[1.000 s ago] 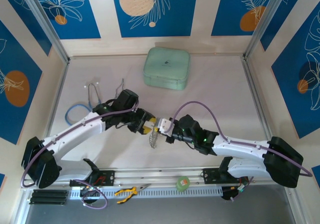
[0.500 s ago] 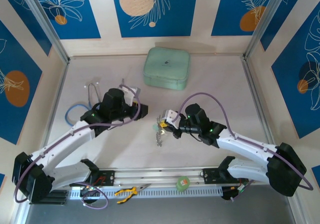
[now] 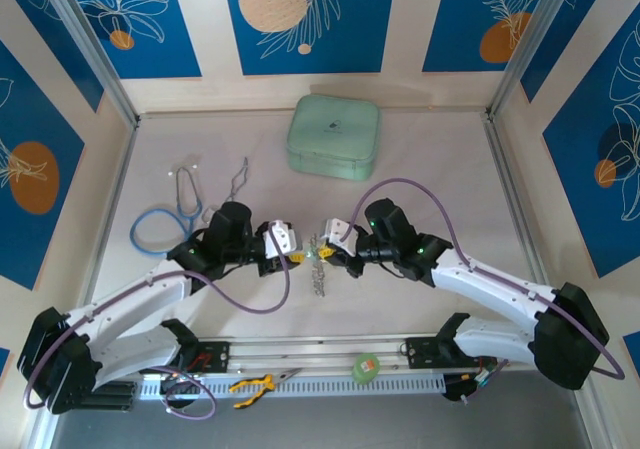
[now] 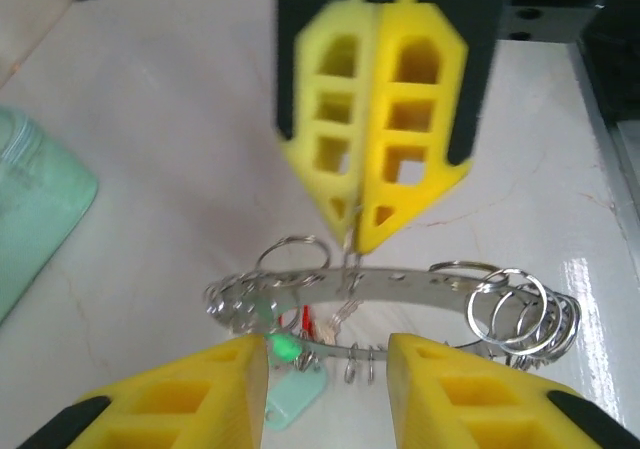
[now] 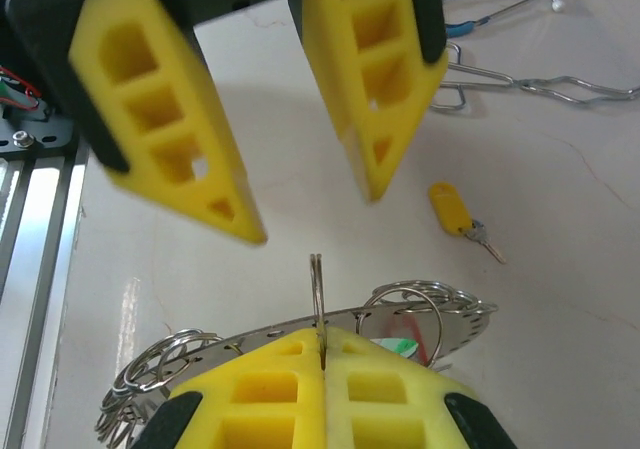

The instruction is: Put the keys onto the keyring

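The right pincer (image 5: 320,341) is closed on one small loop of the keyring (image 4: 400,281). The left pincer (image 4: 326,357) is open, close beside the keyring. A green key (image 4: 285,347) hangs under the keyring, and a yellow key (image 5: 455,211) lies apart on the bench (image 3: 430,179). The mark on the mint case (image 3: 333,137) is too small to read. Bare bench runs from the keyring to this case.

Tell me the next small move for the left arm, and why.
Probably move the open left gripper the short way onto the held keyring and close. The right gripper is shut on a loop of the silvery linked-loop metal keyring, and the left jaws hold nothing.
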